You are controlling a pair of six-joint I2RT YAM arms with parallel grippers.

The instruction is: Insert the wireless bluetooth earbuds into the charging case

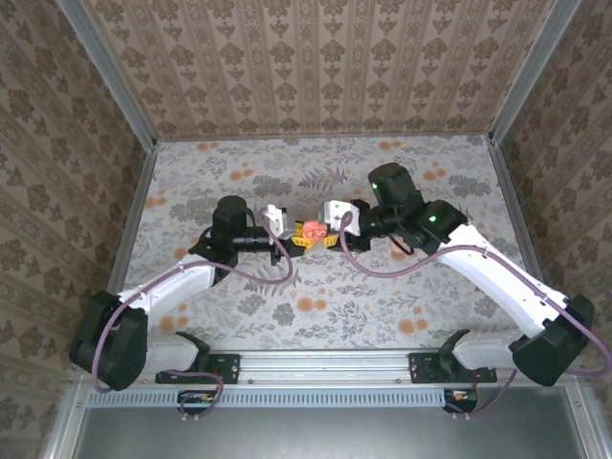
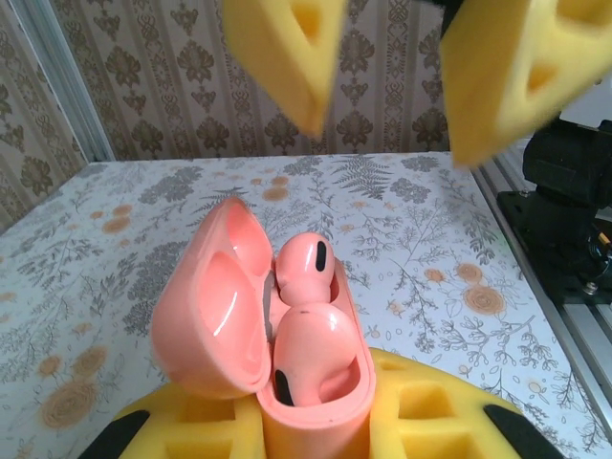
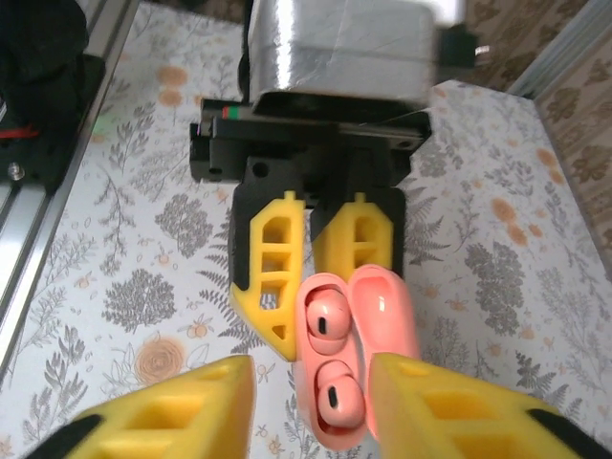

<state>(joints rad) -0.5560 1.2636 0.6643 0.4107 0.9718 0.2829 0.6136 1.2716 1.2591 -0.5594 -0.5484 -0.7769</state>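
1. charging case (image 2: 206,325): glossy coral pink.
2. earbuds (image 2: 304,273): coral pink, each with a black oval mark.
3. left gripper (image 1: 298,239) fingers (image 3: 273,253): yellow.
4. table (image 1: 382,287): pale, grey leaves, orange blossoms.
5. walls (image 1: 316,67): beige damask stripes.

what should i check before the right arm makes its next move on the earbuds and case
1. Left claw shut on the charging case: ok.
2. Lid open wide: ok.
3. Near earbud and far earbud both inside the case: ok.
4. Both buds pressed fully down: cannot tell; in the left wrist view the far earbud stands higher.
5. Right claw open and holding nothing: ok.
6. Case clamped level: cannot tell.
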